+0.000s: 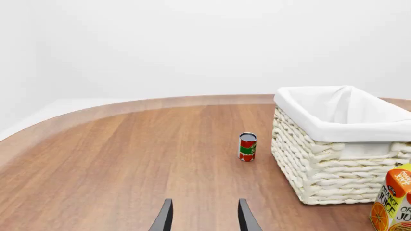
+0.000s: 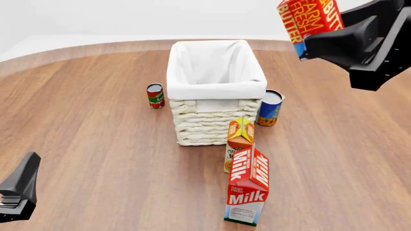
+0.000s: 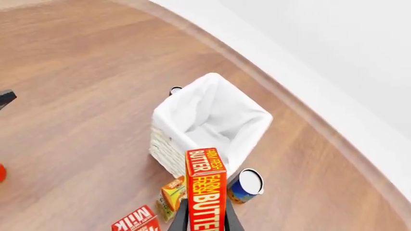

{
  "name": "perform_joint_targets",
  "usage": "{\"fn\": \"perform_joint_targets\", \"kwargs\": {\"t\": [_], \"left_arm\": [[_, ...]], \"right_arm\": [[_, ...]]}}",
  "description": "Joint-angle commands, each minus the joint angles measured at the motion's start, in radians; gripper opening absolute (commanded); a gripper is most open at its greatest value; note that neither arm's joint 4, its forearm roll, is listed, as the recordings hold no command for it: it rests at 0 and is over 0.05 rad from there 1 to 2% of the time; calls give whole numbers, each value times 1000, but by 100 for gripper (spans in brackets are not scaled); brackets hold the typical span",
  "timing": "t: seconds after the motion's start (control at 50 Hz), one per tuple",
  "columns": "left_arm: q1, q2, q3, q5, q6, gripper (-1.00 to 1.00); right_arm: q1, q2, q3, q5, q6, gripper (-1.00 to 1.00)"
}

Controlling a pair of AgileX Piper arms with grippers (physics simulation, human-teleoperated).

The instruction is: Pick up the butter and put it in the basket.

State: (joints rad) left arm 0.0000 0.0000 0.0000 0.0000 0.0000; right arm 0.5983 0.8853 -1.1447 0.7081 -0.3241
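The butter (image 2: 309, 18), an orange-red box with white lettering, hangs high in the air to the right of the basket (image 2: 216, 90), with my right gripper (image 2: 316, 34) shut on it. From the right wrist view the butter (image 3: 205, 192) stands on edge between the fingers, and the cream wicker basket (image 3: 164, 148) with its white liner lies below and ahead, with nothing showing inside it. My left gripper (image 1: 205, 217) is open and empty, low over the table at the near left (image 2: 19, 191). It faces the bare table left of the basket.
A red can (image 2: 155, 96) stands left of the basket and a blue can (image 2: 270, 108) right of it. An orange juice carton (image 2: 240, 140) and a tall Milk carton (image 2: 249, 192) stand in front of the basket. The table's curved far edge runs behind.
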Motion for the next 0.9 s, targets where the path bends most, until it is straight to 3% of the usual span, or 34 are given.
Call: {"fn": "perform_joint_targets", "kwargs": {"t": [0.02,0.9], "left_arm": [[0,0,0,0,0,100],[0,0,0,0,0,100]], "right_arm": [[33,-8,-52,-2,24,-100],[100,102,-217,45,6,-100]]}}
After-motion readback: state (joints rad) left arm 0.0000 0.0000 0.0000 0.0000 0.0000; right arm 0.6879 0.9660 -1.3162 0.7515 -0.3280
